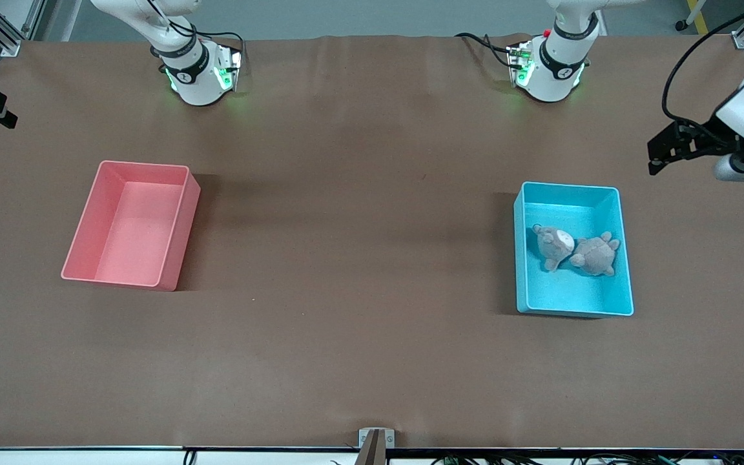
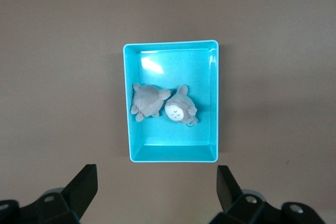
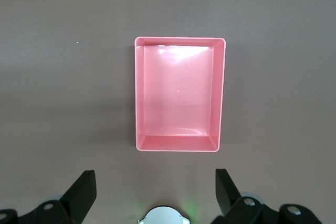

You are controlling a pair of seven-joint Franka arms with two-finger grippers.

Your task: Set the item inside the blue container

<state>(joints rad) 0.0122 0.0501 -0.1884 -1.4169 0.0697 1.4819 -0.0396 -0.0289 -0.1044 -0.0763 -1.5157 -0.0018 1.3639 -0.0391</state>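
Note:
The blue container point(image 1: 572, 303) point(image 2: 171, 154) stands toward the left arm's end of the table. Two grey plush toys lie side by side in it, touching: one with a white face point(image 1: 555, 245) point(image 2: 180, 110) and one face down point(image 1: 597, 254) point(image 2: 147, 100). My left gripper point(image 2: 156, 174) point(image 1: 655, 158) hangs high in the air, open and empty, with the container below it. My right gripper point(image 3: 153, 177) point(image 1: 5, 117) is also high up, open and empty, over the table between the right arm's base and the pink bin.
An empty pink bin point(image 1: 81, 274) point(image 3: 178, 144) of the same shape stands toward the right arm's end of the table. The two arm bases point(image 1: 199, 74) point(image 1: 549, 68) stand along the table's edge farthest from the front camera. Brown tabletop point(image 1: 359, 258) lies between the bins.

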